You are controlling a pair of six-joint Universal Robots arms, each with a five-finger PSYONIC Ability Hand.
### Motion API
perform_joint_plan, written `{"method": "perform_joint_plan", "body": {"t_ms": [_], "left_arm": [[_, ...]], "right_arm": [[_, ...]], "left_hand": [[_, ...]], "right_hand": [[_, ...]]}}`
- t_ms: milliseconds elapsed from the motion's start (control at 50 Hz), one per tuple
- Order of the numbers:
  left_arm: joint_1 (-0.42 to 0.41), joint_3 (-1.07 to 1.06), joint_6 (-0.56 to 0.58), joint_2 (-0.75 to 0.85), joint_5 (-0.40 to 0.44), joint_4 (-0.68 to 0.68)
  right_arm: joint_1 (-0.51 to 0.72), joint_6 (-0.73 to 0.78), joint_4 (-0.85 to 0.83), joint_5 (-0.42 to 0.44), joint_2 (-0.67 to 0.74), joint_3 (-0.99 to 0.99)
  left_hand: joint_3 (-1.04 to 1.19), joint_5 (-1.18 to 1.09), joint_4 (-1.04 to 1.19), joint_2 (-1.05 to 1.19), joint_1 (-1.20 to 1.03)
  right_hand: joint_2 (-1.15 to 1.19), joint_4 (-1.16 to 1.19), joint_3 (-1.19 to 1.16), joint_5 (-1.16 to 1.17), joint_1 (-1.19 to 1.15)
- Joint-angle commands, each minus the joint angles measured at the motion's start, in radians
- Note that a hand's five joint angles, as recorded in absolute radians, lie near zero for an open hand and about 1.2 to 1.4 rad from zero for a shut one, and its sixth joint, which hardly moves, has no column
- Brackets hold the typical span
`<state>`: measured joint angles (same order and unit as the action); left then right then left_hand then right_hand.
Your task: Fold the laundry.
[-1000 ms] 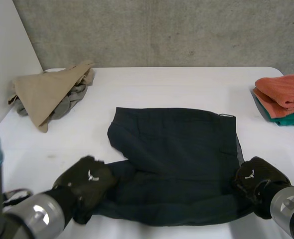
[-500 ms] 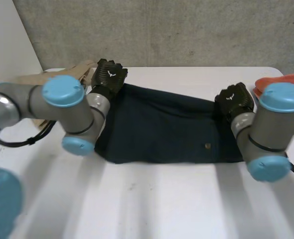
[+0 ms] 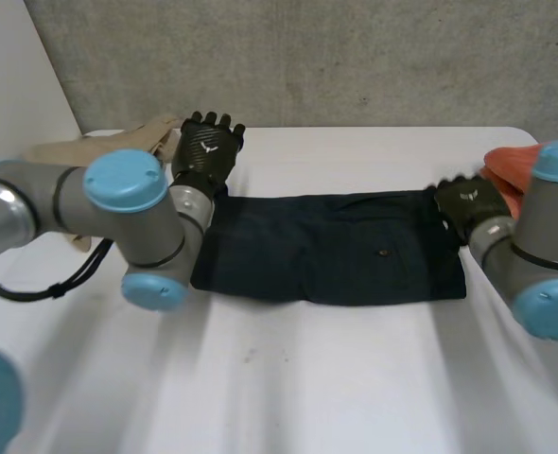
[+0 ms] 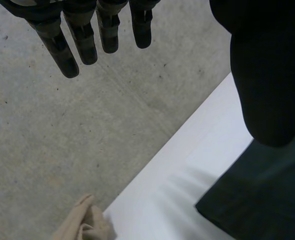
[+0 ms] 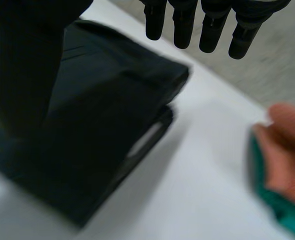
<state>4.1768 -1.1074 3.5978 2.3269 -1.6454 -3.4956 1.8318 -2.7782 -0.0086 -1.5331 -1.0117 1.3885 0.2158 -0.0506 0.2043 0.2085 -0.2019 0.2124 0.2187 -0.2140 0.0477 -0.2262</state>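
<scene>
A dark navy garment [image 3: 326,248] lies folded as a long flat band across the middle of the white table [image 3: 288,378]. My left hand [image 3: 206,147] hovers just past its far left corner, open, fingers [image 4: 82,35] straight and thumb [image 4: 267,75] apart with nothing between them; the garment's corner [image 4: 257,200] lies under the thumb. My right hand [image 3: 468,203] is at the far right corner, open too, with straight fingers [image 5: 202,25] above the folded edge of the garment [image 5: 102,125] and holding nothing.
A tan cloth pile [image 3: 151,132] [image 4: 85,225] lies at the back left, partly behind my left arm. An orange towel on a teal one [image 3: 506,163] [image 5: 282,175] sits at the right edge, close to my right hand. A concrete wall [image 3: 355,57] backs the table.
Both hands carried the garment's near edge over to the far edge, folding it in half. Since half a second ago they have opened and let go, and the cloth has settled flat.
</scene>
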Motion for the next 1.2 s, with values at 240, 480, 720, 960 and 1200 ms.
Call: {"method": "perform_joint_plan", "body": {"t_ms": [240,480,720,960,1200], "left_arm": [[-0.027,-0.203,-0.07,-0.116,0.012,-0.014],[-0.02,-0.278,-0.071,-0.233,0.012,-0.013],[-0.006,-0.385,-0.088,-0.34,0.01,-0.013],[-0.007,-0.404,-0.106,-0.373,0.006,-0.014],[-0.102,-0.212,-0.235,-0.356,-0.007,0.012]], "right_arm": [[-0.088,0.051,-0.149,0.002,0.022,0.135],[-0.174,0.494,-0.183,-0.081,-0.166,0.254],[0.335,0.585,-0.355,0.046,-0.111,0.188],[0.443,0.648,-0.363,0.241,-0.079,0.311],[0.152,-0.233,-0.298,0.257,-0.37,0.276]], "left_hand": [[-0.041,0.051,-0.03,-0.034,0.027],[-0.041,0.051,-0.03,-0.034,0.027],[-0.041,0.051,-0.03,-0.034,0.027],[-0.041,0.051,-0.03,-0.034,0.027],[-0.032,0.041,-0.02,-0.024,0.018]], "right_hand": [[1.184,1.178,-1.182,1.174,-1.17],[1.184,1.178,-1.182,1.174,-1.17],[1.184,1.178,-1.182,1.174,-1.17],[-0.038,-0.044,0.04,-0.048,0.052],[-0.038,-0.044,0.04,-0.048,0.052]]}}
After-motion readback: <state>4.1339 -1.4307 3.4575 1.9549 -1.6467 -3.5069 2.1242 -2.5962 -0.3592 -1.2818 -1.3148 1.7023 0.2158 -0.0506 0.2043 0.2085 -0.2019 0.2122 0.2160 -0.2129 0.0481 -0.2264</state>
